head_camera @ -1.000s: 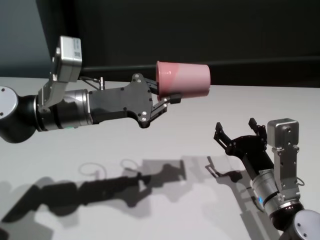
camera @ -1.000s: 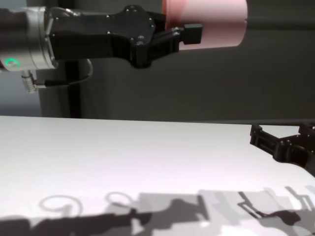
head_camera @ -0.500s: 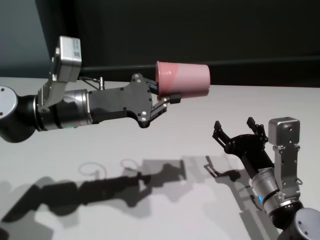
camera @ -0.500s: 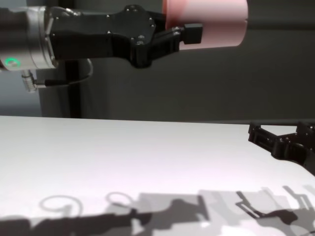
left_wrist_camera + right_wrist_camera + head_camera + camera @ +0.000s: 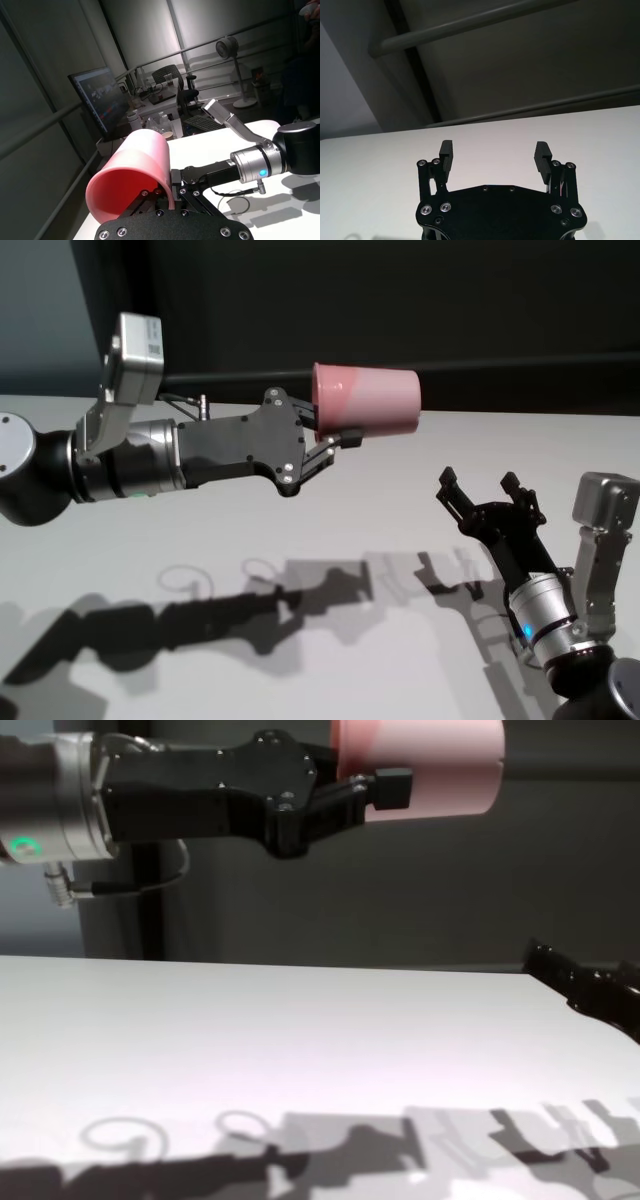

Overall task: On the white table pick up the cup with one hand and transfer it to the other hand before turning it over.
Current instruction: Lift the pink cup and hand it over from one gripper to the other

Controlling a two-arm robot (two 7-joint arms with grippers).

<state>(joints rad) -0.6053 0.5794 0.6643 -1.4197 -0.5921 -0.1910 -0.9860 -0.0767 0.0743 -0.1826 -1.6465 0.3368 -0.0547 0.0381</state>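
Observation:
The pink cup (image 5: 368,399) lies on its side in the air, high above the white table (image 5: 200,530), with its rim toward my left arm. My left gripper (image 5: 335,432) is shut on the cup's rim; it also shows in the chest view (image 5: 385,788) and in the left wrist view, where the cup (image 5: 135,170) opens toward the camera. My right gripper (image 5: 482,490) is open and empty, below and to the right of the cup, fingers pointing up and away. Its fingers (image 5: 446,148) stand wide apart in the right wrist view.
A dark wall with a rail (image 5: 500,365) runs behind the table's far edge. The arms' shadows (image 5: 250,610) fall on the near tabletop. My right arm (image 5: 260,165) shows in the left wrist view, beyond the cup.
My right gripper has shifted a little up, and its wrist has turned. The left gripper and the cup have not moved.

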